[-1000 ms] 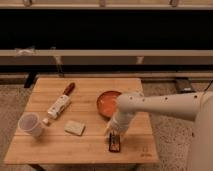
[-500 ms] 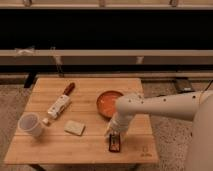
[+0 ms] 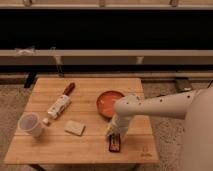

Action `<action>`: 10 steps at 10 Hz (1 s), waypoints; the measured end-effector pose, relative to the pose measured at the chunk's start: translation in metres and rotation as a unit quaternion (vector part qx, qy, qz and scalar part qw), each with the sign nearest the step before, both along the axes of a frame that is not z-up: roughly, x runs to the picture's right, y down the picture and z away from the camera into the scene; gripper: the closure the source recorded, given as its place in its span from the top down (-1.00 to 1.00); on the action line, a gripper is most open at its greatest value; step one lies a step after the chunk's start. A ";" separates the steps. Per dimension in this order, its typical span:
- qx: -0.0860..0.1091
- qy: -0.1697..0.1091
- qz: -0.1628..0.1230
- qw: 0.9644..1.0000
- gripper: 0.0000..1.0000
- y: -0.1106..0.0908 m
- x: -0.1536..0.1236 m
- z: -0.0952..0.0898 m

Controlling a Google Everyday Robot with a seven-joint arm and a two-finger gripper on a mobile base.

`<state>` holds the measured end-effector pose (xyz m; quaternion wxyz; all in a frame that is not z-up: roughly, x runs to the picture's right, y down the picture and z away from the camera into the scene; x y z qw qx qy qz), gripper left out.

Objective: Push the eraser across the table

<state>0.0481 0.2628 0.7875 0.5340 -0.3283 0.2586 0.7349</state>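
Black eraser (image 3: pixel 115 144) lies right beneath my claw (image 3: pixel 114 132) on the counter (image 3: pixel 75 148); whether the claw is closed, I cannot tell.

No legible text anywhere. The eraser (image 3: pixel 115 143) has reddish and whitish marks on top, too indistinct to read as letters. There's a small dark mark on the table (image 3: pixel 90 145) top near its front right corner, also unreadable. The white tube (image 3: pixel 58 107) has no readable label. The gripper (image 3: pixel 114 134) is down at the eraser's far end, near the table's front edge, with no markings legible on it
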 end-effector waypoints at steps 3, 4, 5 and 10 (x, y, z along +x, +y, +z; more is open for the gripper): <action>0.004 -0.003 -0.002 1.000 0.30 -0.003 -0.006 0.004; 0.006 -0.006 -0.003 1.000 0.30 -0.005 -0.010 0.004; 0.008 -0.013 -0.007 1.000 0.30 -0.007 -0.016 0.005; 0.001 -0.060 -0.032 0.998 0.30 -0.012 -0.067 0.011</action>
